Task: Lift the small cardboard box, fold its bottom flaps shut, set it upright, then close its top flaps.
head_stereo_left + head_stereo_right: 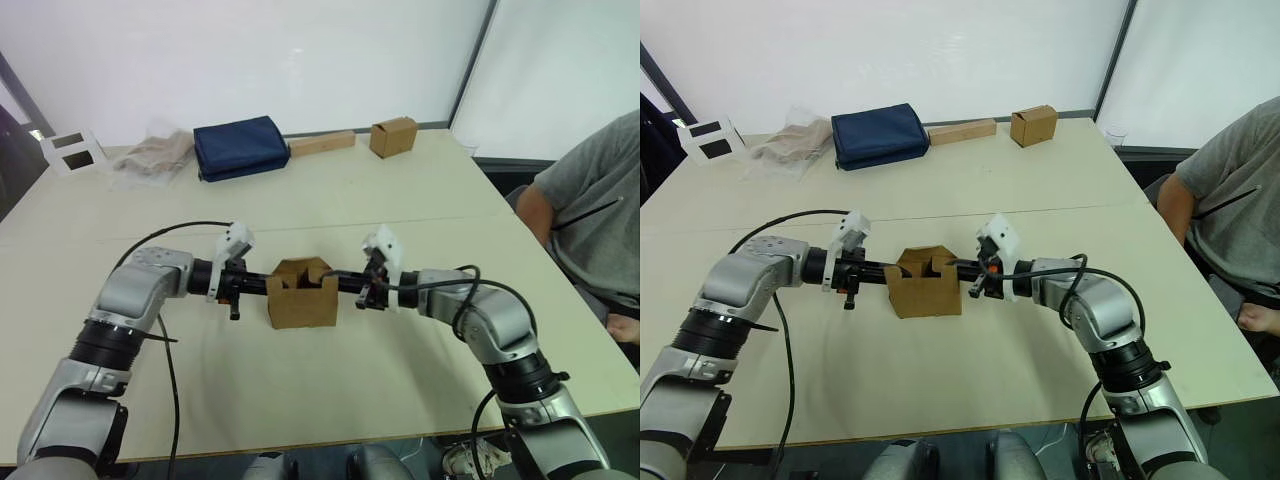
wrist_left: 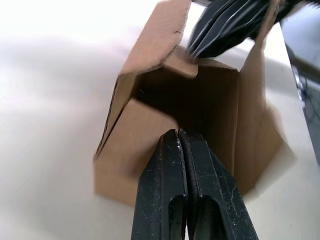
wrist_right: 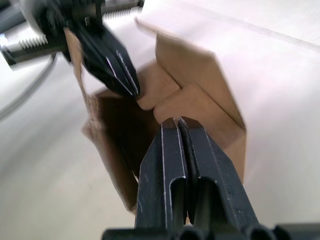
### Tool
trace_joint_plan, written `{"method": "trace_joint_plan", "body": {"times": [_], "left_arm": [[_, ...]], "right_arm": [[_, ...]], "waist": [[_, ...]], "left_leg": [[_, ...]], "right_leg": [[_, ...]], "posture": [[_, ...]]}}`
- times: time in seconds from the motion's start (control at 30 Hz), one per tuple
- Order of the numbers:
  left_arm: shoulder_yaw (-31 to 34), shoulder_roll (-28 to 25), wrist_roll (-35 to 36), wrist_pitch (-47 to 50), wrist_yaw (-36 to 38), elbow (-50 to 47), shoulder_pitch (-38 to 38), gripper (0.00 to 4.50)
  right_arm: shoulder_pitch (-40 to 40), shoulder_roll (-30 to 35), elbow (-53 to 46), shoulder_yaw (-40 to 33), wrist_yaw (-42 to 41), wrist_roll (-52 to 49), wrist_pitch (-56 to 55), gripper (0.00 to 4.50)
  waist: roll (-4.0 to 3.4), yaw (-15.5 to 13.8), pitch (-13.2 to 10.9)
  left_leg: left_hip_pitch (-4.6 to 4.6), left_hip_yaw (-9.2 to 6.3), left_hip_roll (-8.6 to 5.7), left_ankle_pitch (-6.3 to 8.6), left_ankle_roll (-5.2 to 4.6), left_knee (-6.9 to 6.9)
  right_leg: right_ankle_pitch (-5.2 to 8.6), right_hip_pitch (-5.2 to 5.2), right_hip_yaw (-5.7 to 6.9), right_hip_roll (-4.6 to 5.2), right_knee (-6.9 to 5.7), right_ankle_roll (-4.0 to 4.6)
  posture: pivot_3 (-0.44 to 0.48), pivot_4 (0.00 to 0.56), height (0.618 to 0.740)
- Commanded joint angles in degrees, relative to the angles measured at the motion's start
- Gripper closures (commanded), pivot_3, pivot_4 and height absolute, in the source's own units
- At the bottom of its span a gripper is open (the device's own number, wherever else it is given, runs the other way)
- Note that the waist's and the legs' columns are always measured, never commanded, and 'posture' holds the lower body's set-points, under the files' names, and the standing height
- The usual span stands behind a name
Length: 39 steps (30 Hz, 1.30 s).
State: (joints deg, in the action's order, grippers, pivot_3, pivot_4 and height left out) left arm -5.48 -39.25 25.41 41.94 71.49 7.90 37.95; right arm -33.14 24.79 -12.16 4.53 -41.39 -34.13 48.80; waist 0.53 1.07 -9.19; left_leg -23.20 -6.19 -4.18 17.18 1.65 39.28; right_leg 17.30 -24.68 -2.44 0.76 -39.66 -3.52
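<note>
The small cardboard box (image 1: 300, 297) stands upright on the table between my two arms. Its top flaps (image 3: 186, 106) are partly folded inward, and the front and back flaps still stand up. My left gripper (image 1: 264, 283) is shut, its tips resting against the box's left top edge, on an inward-folded flap (image 2: 150, 131). My right gripper (image 1: 343, 283) is shut too and presses a flap from the box's right side. The two grippers' tips are at opposite sides of the box opening. The bottom flaps are hidden under the box.
At the table's far side lie a navy blue bag (image 1: 240, 147), a long cardboard strip (image 1: 322, 143), a smaller brown box (image 1: 393, 136), a crumpled plastic bag (image 1: 155, 155) and a white holder (image 1: 72, 152). A person in a grey shirt (image 1: 590, 215) sits at the right edge.
</note>
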Motion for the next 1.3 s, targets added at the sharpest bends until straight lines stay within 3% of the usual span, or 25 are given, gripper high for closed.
{"method": "trace_joint_plan", "body": {"times": [0.03, 0.13, 0.33, 0.47, 0.63, 0.87, 1.07, 1.3], "left_arm": [[4.4, -1.5, 2.3, 1.1, -1.2, -1.8, 1.6, 4.45], [5.4, -2.1, 2.0, 0.5, -1.9, -0.1, 2.3, 4.45], [5.6, 0.9, 0.6, -2.9, -3.8, 7.5, 5.9, 4.45], [1.9, 5.3, -3.7, -8.9, -3.8, 16.0, 8.3, 4.45], [0.0, 8.1, -5.6, -11.3, -1.3, 21.6, 10.3, 4.45], [-0.6, 9.5, -7.0, -12.8, 0.4, 22.9, 10.7, 4.45], [0.2, 8.8, -7.1, -12.4, 1.0, 21.1, 9.3, 4.45], [1.1, 7.1, -5.8, -10.5, 1.7, 16.0, 6.5, 4.45]], "right_arm": [[-1.9, -0.6, -7.9, -5.7, 1.6, -7.8, 4.2, 4.50], [-1.8, -0.1, -12.2, -6.8, 2.3, -11.9, 7.2, 4.50], [0.2, 1.4, -16.1, -1.0, 0.7, -12.6, 8.7, 4.50], [0.3, 0.0, -12.5, 6.3, -0.3, -7.2, 5.1, 4.50], [-1.9, -1.5, -4.5, 10.2, -2.3, -1.8, 0.1, 4.50], [-3.8, -3.7, 5.1, 12.7, -4.2, 3.8, -4.1, 4.50], [-3.3, -3.4, 7.0, 15.0, -5.4, 7.9, -5.4, 4.50], [-2.5, -4.3, 6.5, 12.9, -5.5, 7.6, -4.4, 4.50]], "waist": [[0.00, 0.0, 0.0], [0.00, 0.0, 0.0], [0.00, -0.3, 0.0], [0.00, -0.1, 0.0], [0.01, 0.1, 0.0], [0.02, 0.2, 0.0], [0.02, 0.2, 0.0], [0.02, 0.2, 0.0]], "left_leg": [[0.00, 0.01, 0.00, 0.00, 0.00, 0.00], [-0.02, 0.00, 0.00, 0.00, 0.00, -0.01], [-0.01, 0.00, -0.01, 0.08, -0.15, 0.00], [-0.02, 0.01, -0.02, 0.00, -0.01, 0.00], [-0.03, 0.01, -0.03, -0.03, 0.05, 0.01], [-0.09, 0.01, -0.02, -0.06, 0.11, 0.00], [-0.09, 0.01, -0.03, -0.07, 0.12, 0.00], [-0.09, 0.01, -0.02, -0.07, 0.13, 0.00]], "right_leg": [[0.00, 0.00, 0.00, 0.01, 0.00, 0.00], [0.00, -0.02, 0.00, 0.00, 0.00, 0.00], [0.00, 0.01, 0.01, 0.02, 0.00, 0.00], [0.00, -0.01, 0.01, 0.02, 0.01, 0.00], [0.00, -0.03, 0.01, 0.02, 0.00, 0.00], [0.00, -0.13, 0.00, 0.01, -0.05, 0.00], [0.00, -0.15, 0.00, 0.01, -0.06, 0.00], [0.00, -0.15, 0.00, 0.01, -0.07, 0.00]], "posture": [[0.000, 0.150, 0.740], [0.000, 0.150, 0.740], [0.000, 0.150, 0.740], [0.000, 0.150, 0.740], [0.000, 0.150, 0.740], [0.000, 0.150, 0.740], [0.000, 0.150, 0.740], [0.000, 0.150, 0.740]]}}
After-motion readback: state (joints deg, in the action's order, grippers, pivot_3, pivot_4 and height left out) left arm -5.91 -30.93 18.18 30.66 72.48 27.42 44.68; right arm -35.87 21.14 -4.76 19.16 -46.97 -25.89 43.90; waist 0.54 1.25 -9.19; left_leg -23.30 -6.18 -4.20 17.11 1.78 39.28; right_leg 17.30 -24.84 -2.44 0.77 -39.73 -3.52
